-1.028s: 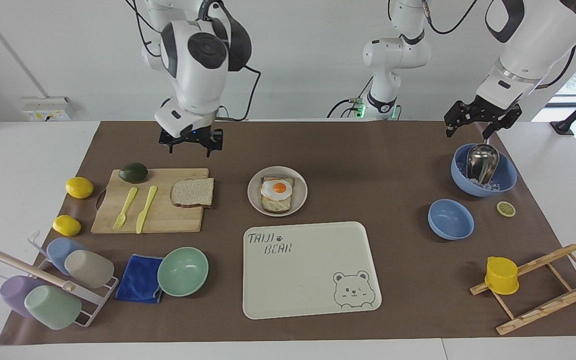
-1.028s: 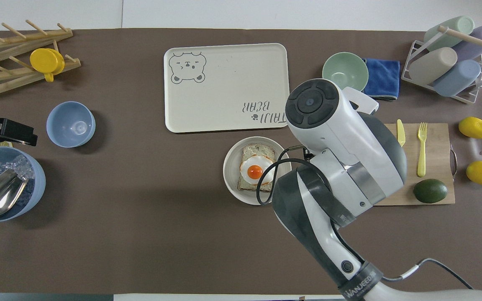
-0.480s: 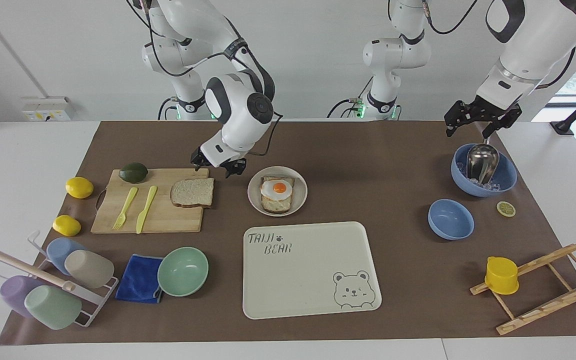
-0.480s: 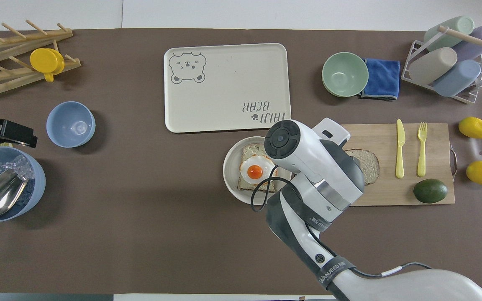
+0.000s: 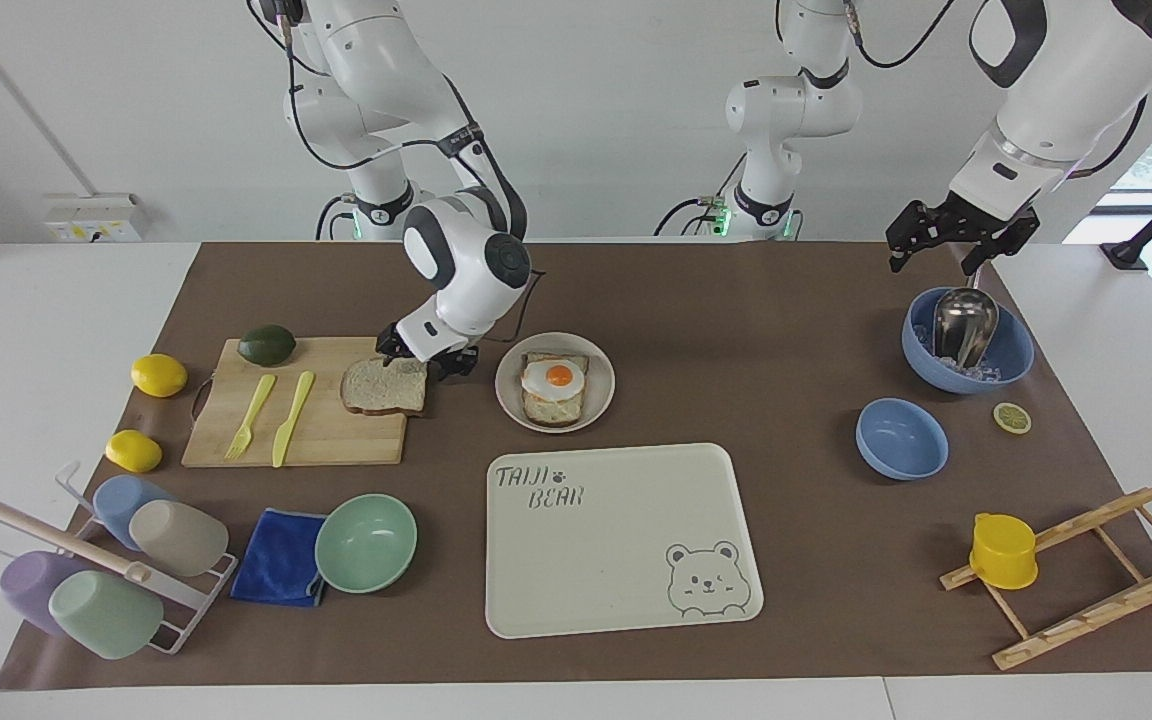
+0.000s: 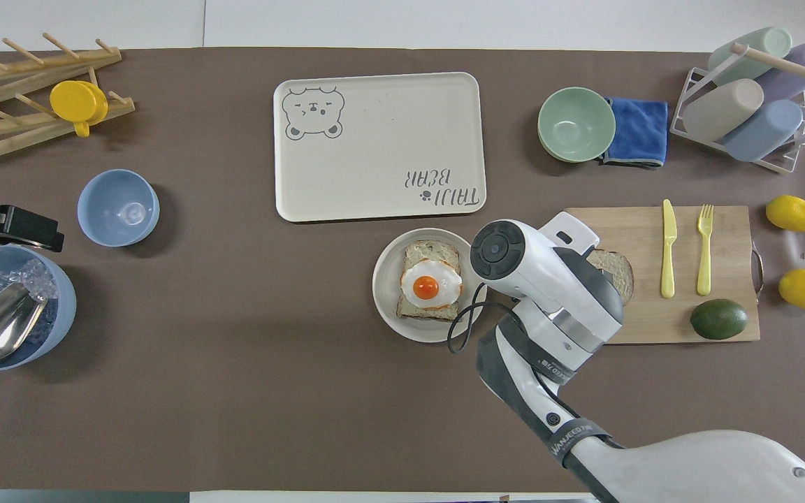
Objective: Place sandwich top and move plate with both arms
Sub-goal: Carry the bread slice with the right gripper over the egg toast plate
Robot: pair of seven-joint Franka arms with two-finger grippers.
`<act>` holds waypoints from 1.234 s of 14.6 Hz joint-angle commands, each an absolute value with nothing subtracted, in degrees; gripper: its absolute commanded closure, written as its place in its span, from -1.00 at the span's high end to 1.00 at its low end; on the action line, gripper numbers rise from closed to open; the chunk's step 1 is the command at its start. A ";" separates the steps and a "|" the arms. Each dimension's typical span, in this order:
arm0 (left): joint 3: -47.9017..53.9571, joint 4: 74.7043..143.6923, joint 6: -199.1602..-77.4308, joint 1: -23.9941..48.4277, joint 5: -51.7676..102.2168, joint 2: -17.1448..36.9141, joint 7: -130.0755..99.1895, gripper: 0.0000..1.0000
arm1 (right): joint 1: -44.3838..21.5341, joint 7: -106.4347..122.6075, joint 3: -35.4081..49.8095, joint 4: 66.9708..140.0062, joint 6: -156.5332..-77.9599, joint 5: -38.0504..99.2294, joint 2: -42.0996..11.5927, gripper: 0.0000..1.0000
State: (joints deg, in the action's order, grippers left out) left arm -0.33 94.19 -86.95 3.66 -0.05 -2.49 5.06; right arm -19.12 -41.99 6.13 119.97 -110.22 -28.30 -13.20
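The sandwich top (image 5: pixel 381 388) is a plain bread slice lying on the wooden cutting board (image 5: pixel 316 440), at the board's end beside the plate. My right gripper (image 5: pixel 424 365) is down at the slice's corner nearest the plate, open, with its fingers straddling that corner. In the overhead view the right arm's wrist hides the gripper and most of the sandwich top (image 6: pixel 619 269). The round beige plate (image 5: pixel 506 372) (image 6: pixel 383 293) holds an egg-topped toast (image 5: pixel 556 385). My left gripper (image 5: pixel 946 250) (image 6: pixel 8 227) waits open above the blue bowl of ice (image 5: pixel 1011 350).
A bear-printed tray (image 5: pixel 626 560) lies farther from the robots than the plate. A fork (image 5: pixel 251 415), knife (image 5: pixel 293 418) and avocado (image 5: pixel 267 345) share the board. A mint bowl (image 5: pixel 366 542), blue cloth, cup rack and two lemons sit toward the right arm's end.
The right arm has swung down from above the board's edge to the bread slice's corner. The left arm has stayed where it was.
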 commanded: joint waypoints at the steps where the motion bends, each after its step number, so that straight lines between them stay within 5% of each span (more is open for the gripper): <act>1: -0.44 95.98 -86.92 3.52 0.00 -4.22 4.83 1.00 | -18.55 -42.63 6.59 122.34 -112.24 -29.53 -11.69 0.91; 6: -0.53 95.98 -89.21 2.20 -0.09 -4.04 0.29 1.00 | -18.54 -42.54 6.59 122.52 -112.32 -29.88 -11.69 0.52; 16: 0.35 96.77 -89.30 3.51 -0.18 -4.83 -2.55 1.00 | -18.63 -42.89 6.59 124.63 -114.87 -29.88 -11.16 0.50; 17: 0.96 96.59 -89.21 3.86 -0.18 -4.83 -2.37 1.00 | -18.72 -42.80 6.59 124.54 -114.35 -30.23 -11.16 0.37; 18: 1.14 96.77 -89.21 4.13 -0.18 -4.92 -2.29 1.00 | -19.07 -42.63 6.59 124.11 -113.74 -31.37 -11.16 0.02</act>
State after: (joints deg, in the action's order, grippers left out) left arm 1.00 94.82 -88.21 2.86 -0.05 -3.06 -1.58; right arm -19.17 -41.99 6.18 122.44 -113.18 -28.74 -13.06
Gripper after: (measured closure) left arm 0.000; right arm 0.304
